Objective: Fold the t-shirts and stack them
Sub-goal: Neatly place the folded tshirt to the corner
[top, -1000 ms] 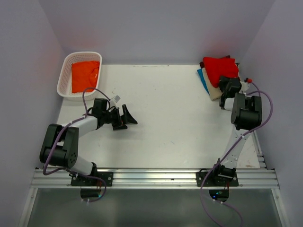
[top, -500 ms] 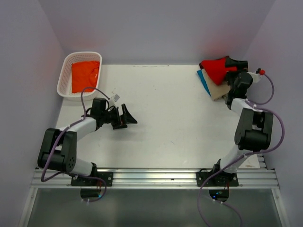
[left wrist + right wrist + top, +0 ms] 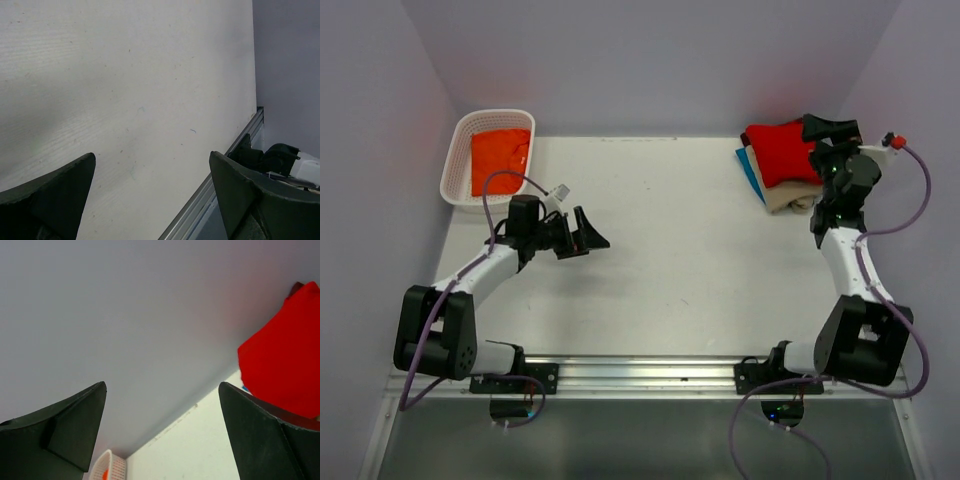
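A bright red t-shirt point(image 3: 779, 152) lies folded on top of a stack at the table's back right, over a beige one point(image 3: 788, 199) and a blue one point(image 3: 749, 170). The red cloth point(image 3: 285, 355) also fills the right side of the right wrist view. My right gripper point(image 3: 830, 133) hovers open at the stack's right edge with nothing between its fingers point(image 3: 162, 385). An orange t-shirt point(image 3: 500, 160) lies in the white basket point(image 3: 457, 160) at the back left. My left gripper point(image 3: 591, 233) stands open and empty over bare table point(image 3: 152, 155).
The white tabletop point(image 3: 670, 230) stretches between the two arms. The aluminium rail point(image 3: 650, 375) runs along the near edge and shows in the left wrist view point(image 3: 215, 200). Purple walls close in the back and both sides. The basket point(image 3: 111, 467) shows far off in the right wrist view.
My right gripper swung from the stack's front to its back right edge and opened, letting go of the red t-shirt, which now lies flat on the stack. The left arm shifted slightly back.
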Tool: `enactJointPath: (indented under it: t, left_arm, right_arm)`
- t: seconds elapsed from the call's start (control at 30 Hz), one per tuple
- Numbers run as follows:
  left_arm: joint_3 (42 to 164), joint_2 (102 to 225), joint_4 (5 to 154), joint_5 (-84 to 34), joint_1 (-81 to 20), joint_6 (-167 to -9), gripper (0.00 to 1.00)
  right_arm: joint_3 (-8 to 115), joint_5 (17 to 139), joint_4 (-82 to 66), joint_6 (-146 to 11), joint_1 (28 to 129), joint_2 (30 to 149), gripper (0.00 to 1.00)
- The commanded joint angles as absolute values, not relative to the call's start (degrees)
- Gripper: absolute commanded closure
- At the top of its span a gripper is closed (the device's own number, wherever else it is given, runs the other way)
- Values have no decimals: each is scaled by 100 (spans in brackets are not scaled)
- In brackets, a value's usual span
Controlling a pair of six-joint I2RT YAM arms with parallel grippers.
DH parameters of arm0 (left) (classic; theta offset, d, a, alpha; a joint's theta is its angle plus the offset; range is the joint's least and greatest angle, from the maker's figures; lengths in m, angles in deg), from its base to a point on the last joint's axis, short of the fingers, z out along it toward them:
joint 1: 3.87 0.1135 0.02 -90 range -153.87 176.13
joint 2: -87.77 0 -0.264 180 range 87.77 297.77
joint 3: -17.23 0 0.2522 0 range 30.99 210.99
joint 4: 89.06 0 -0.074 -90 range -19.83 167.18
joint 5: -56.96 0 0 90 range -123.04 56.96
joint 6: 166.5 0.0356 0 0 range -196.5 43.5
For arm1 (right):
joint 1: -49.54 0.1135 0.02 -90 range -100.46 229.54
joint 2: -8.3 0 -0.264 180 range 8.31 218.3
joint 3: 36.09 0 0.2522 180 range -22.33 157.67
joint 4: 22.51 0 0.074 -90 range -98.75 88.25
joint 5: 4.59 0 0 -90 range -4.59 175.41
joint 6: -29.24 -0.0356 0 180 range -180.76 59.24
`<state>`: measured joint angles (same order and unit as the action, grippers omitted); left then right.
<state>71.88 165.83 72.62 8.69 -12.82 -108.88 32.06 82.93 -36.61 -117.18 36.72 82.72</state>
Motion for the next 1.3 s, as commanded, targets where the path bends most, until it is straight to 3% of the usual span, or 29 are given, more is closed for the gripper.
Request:
enactJointPath:
  t: [0.0, 0.03, 0.07, 0.1, 0.13, 0.3, 0.53, 0.63, 0.8, 0.87, 1.03, 1.07, 1.17, 1.23, 1.27]
  left_arm:
    - [7310, 16432, 7234, 932, -1231, -10928, 0]
    - [7292, 16441, 7269, 941, -1231, -10937, 0]
    - [7274, 16432, 7278, 958, -1231, -10946, 0]
    - [7239, 16423, 7304, 967, -1231, -10937, 1]
    - [7222, 16423, 7348, 976, -1231, -10955, 1]
    - [7116, 16371, 7340, 1073, -1231, -10920, 2]
    - [7195, 16300, 7094, 941, -1222, -10840, 2]
    - [7405, 16309, 7024, 836, -1222, -10832, 2]
    - [8352, 16300, 6733, 335, -1179, -10735, 2]
    - [8705, 16318, 6654, 63, -1091, -10753, 0]
    - [9708, 16581, 6478, -491, -846, -10691, 0]
    - [9839, 16721, 6478, -518, -766, -10700, 0]
    - [10103, 17063, 6373, -545, -406, -10805, 0]
    - [10340, 17633, 6268, -474, -12, -10797, 0]
    - [10455, 17784, 6163, -579, 95, -10797, 0]
  right_arm:
    - [3462, 7857, -3684, -11542, 3644, 9301, 2]
    - [3514, 7760, -4027, -11656, 3636, 9564, 21]
    - [3611, 7663, -4517, -11883, 3627, 10245, 52]
    - [3760, 7392, -4592, -12085, 3609, 10583, 100]
    - [4205, 7285, -4523, -12357, 3574, 11004, 100]
    - [4667, 7194, -4417, -13457, 3556, 12746, 100]
    - [3526, 7804, -4178, -12896, 3600, 12381, 100]
    - [3270, 7523, -4977, -12966, 3592, 12073, 100]
    - [3049, 6723, -7648, -13536, 3600, 11721, 98]
    - [3058, 6468, -8585, -14070, 3592, 11563, 82]
    - [2795, 5212, -9918, -15223, 3732, 11229, 58]
    - [2672, 5053, -9945, -15269, 3776, 11097, 46]
    - [2084, 4420, -9719, -15042, 4013, 10561, 31]
    - [1750, 3922, -9211, -14797, 4276, 10192, 8]
    - [1644, 3814, -9016, -14655, 4277, 10060, 8]
